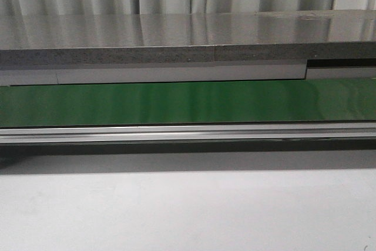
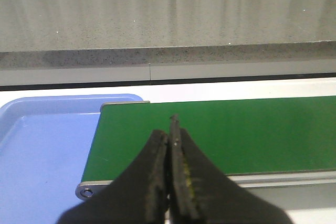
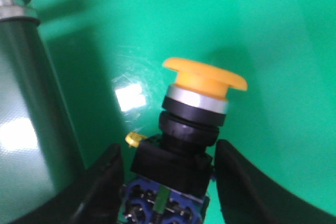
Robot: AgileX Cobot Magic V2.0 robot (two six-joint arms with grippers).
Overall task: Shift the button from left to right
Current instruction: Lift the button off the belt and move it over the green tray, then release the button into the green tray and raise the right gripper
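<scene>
The button [image 3: 181, 145] shows only in the right wrist view. It has a yellow mushroom cap, a silver ring, a black collar, a black body and a blue terminal base. It lies tilted over the green belt [image 3: 273, 35], cap pointing away from the wrist. My right gripper [image 3: 168, 153] straddles the button's body with one finger [image 3: 105, 182] against the blue base. A thin strip of green shows between the body and the other finger [image 3: 241, 182]. My left gripper [image 2: 171, 135] is shut and empty above the left end of the green belt [image 2: 236, 129]. Neither gripper shows in the front view.
A blue tray [image 2: 37, 145] sits just beyond the belt's left end. A grey speckled counter [image 1: 176, 30] runs behind the belt [image 1: 188, 101]. A metal rail [image 1: 188, 132] edges the belt's near side. A dark grey-green column with a metal ring [image 3: 26, 93] stands close beside the right gripper.
</scene>
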